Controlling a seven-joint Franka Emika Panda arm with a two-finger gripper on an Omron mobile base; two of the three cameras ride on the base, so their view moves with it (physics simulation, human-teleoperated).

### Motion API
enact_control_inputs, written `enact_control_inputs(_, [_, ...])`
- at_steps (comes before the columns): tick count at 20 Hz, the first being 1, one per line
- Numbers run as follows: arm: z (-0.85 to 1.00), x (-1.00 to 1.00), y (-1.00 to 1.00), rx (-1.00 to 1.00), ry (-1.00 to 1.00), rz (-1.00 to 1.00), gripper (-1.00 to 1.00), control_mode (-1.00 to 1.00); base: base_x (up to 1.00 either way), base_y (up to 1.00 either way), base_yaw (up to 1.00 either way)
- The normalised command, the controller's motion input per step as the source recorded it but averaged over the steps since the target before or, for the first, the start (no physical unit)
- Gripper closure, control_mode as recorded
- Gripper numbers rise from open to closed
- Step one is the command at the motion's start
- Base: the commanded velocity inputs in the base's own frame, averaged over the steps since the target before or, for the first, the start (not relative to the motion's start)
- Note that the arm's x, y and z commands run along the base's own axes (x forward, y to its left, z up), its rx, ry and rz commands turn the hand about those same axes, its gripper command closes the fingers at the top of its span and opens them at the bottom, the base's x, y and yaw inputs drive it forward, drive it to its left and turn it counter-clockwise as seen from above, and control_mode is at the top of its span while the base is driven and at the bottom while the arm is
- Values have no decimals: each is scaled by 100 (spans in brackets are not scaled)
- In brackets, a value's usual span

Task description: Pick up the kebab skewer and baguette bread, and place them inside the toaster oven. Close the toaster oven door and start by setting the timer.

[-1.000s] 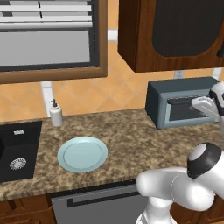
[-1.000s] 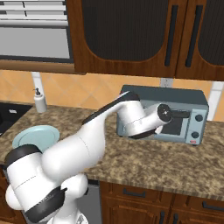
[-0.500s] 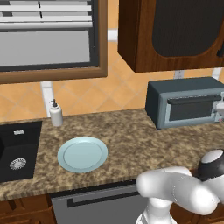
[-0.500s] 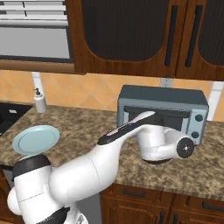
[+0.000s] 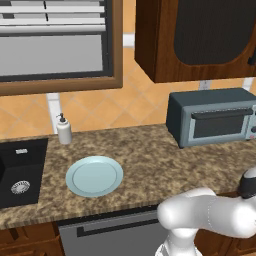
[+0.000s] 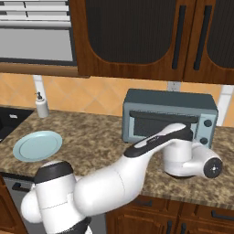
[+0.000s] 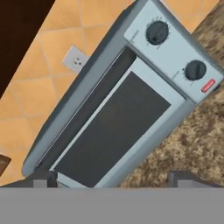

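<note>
The toaster oven (image 5: 212, 117) is seen standing at the back of the counter (image 5: 150, 167), against the tiled wall, and the toaster oven door (image 7: 114, 131) is shown shut, its dark glass upright in the grey frame with the bar handle (image 5: 220, 114) along its top. In the hand view the oven is presented at a slant, which is explained by the roll of the hand, not by any tilt of the oven itself. Two dark knobs (image 7: 157, 31) are lined up on the side panel, with a small red mark below them.

The tool (image 7: 114, 180) is held released, its dark fingertips (image 7: 40, 179) spread wide at the bottom of the hand view, and nothing is gripped between them. It is kept just in front of the door, apart from it, probably so that the controls can be reached. The pale blue plate (image 5: 94, 175) is left bare on the counter, well apart from the oven, beside the sink (image 5: 20, 172) and soap bottle (image 5: 63, 129).

The kebab skewer and baguette bread cannot be made out through the dark glass. Setting the timer is judged to be the step in hand.
</note>
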Motion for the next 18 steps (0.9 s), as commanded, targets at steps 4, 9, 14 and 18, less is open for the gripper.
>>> enact_control_inputs(4, [-18,1,-23,20,-3,-11,-100,-100,0,0,0])
enact_control_inputs(9, [-13,25,-10,18,-3,-11,-100,-100,0,0,0])
enact_control_inputs(14, [-23,39,-6,1,-3,-15,-100,-100,0,0,0])
enact_control_inputs(18, [-20,19,-13,0,-10,-12,-100,-100,0,0,0])
